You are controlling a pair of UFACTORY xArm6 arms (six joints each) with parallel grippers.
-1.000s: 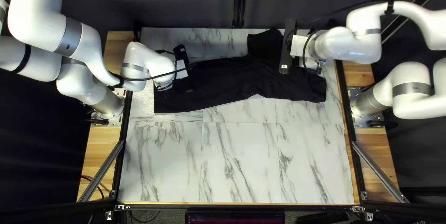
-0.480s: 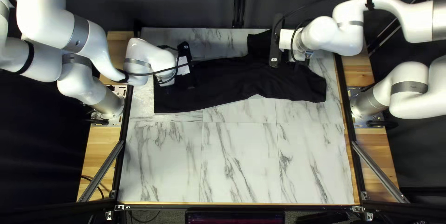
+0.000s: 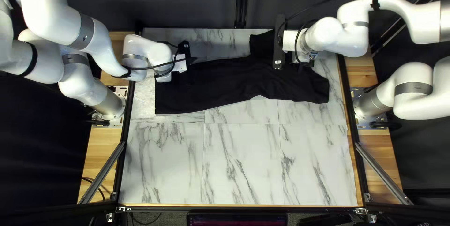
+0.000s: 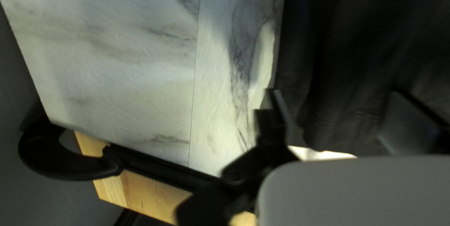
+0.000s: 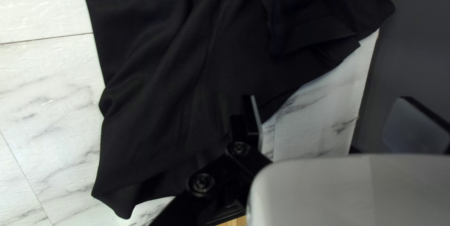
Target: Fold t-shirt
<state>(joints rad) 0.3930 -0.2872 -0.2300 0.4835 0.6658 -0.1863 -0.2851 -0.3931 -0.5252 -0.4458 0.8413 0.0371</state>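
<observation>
While the white left arm (image 3: 140, 59) reached over one end of the black cloth T-shirt (image 3: 225, 85), it hid that end's far corner from the top left view. Right across the far half of the white, grey-veined tabletop (image 3: 243, 160) lay the shirt, and the black-fingered right gripper (image 3: 279, 43) blocked another stretch of it. Black on black, the fingertips of the left gripper (image 3: 185, 50) were hard to pick out from above. Over to the wrist views, where both claws stood wide! Neither had cloth pinched between its fingers; whether the left's tips brushed the fabric, the pictures could not settle.

Only the top left view gave the shirt's full length; each wrist view cut it off. But what detail in the right wrist view: long creases, a hemmed flap (image 5: 318, 38) lying over the cloth below, and a pointed corner (image 5: 124, 207), all merged into plain black from above. The left wrist view, meanwhile, caught a thick, curved black piece (image 4: 61, 160) beside the pale wooden board (image 4: 140, 198), its far part lost in shadow.
</observation>
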